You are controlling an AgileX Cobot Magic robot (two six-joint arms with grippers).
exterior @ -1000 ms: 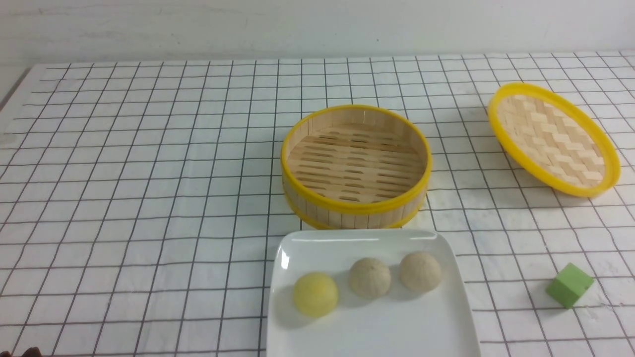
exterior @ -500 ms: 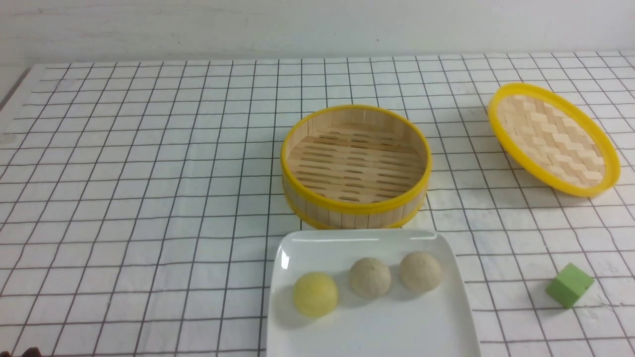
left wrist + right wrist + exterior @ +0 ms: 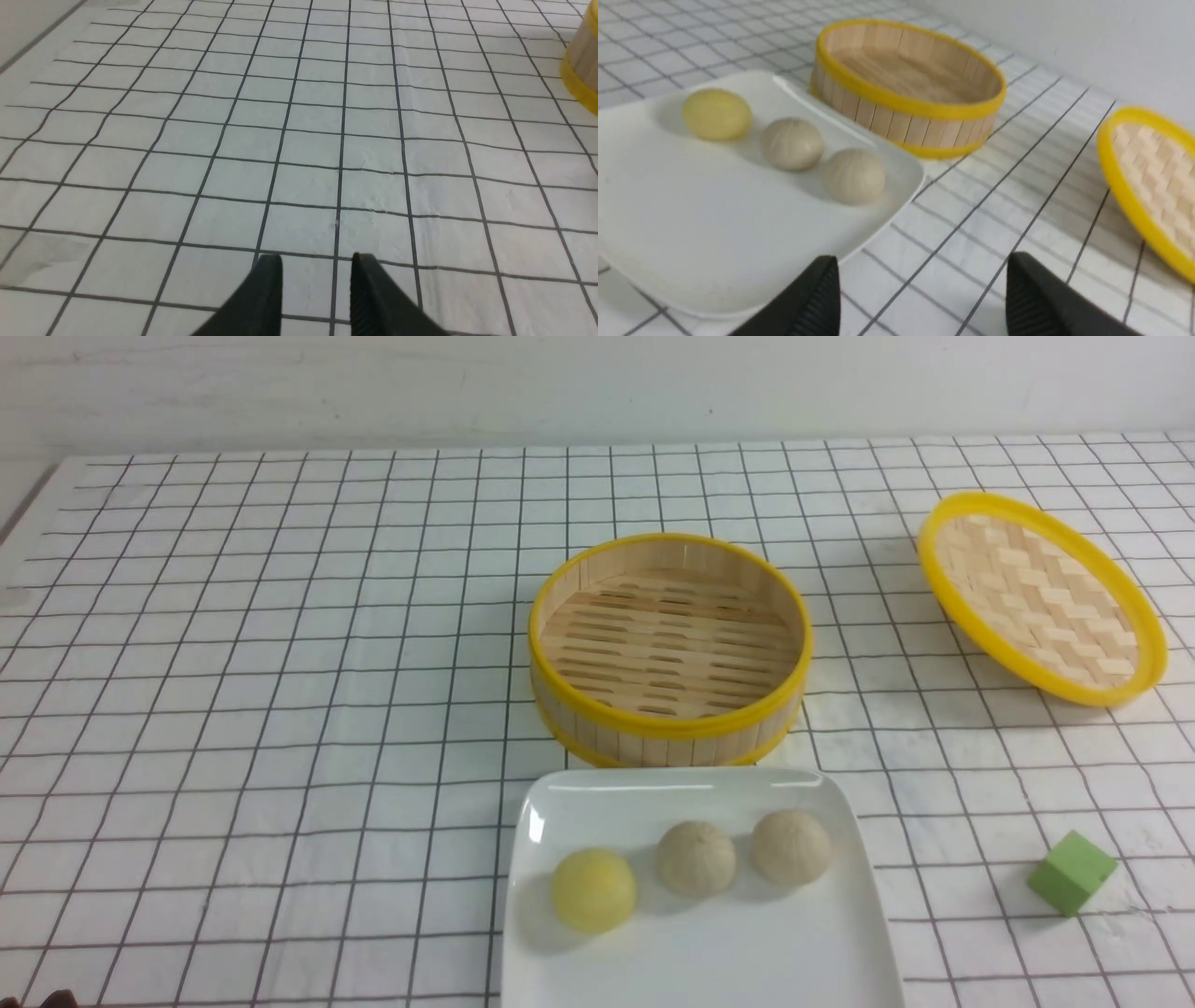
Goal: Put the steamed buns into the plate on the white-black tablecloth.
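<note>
Front view: plate point(image 3: 747, 961) w/ 3 buns point(image 3: 696, 859), long axis unclear, near edge cut off.

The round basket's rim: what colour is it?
Yellow; the rim shows best in the front view.

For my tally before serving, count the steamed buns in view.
3: yellow bun, middle beige bun and right beige bun, all on the plate. Its near edge is cut off in front view.
</note>
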